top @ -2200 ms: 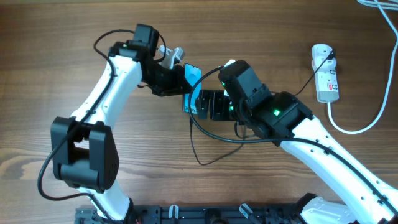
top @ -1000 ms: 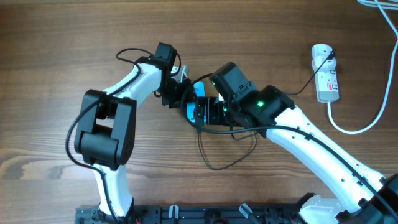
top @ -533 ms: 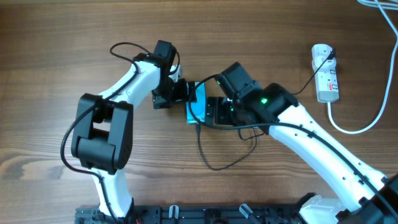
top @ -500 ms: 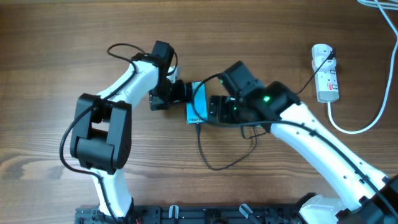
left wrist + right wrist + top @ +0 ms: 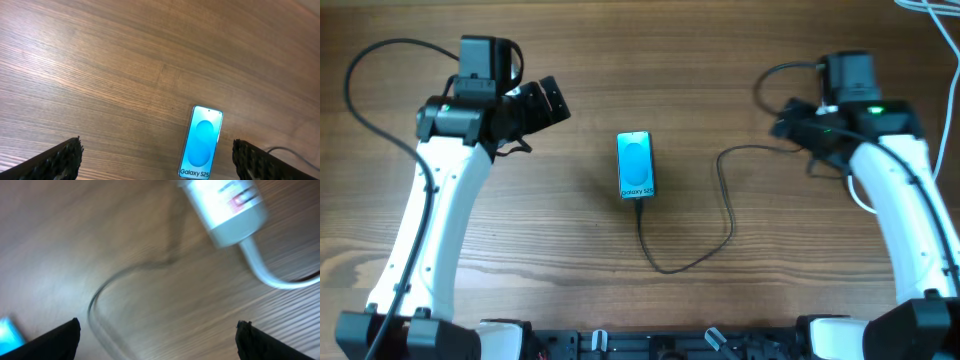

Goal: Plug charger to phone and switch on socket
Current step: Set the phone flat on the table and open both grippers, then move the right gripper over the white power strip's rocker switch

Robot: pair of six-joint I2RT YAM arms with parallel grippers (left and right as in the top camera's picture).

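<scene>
The phone (image 5: 635, 165) lies flat mid-table, cyan screen up, and it also shows in the left wrist view, phone (image 5: 200, 142). The thin black charger (image 5: 725, 205) runs from the phone's bottom edge, loops toward the front, then goes right under my right arm. My left gripper (image 5: 552, 102) hangs open and empty to the phone's far left; its fingers (image 5: 50, 162) frame the phone and wood. My right gripper (image 5: 785, 127) is open over the right side. In the blurred right wrist view, the white socket (image 5: 225, 207) with its red mark is ahead of the right gripper (image 5: 157, 325). The overhead view hides the socket under that arm.
The socket's thick white cord (image 5: 267, 272) curls off toward the table's right edge, and more white cord (image 5: 932, 18) lies at the far right corner. A black rail (image 5: 640, 345) runs along the front edge.
Both arms have pulled back from the phone. The left gripper opened and swung left. The right arm swung right over the socket. The phone now lies flat with the charger at its bottom edge.
</scene>
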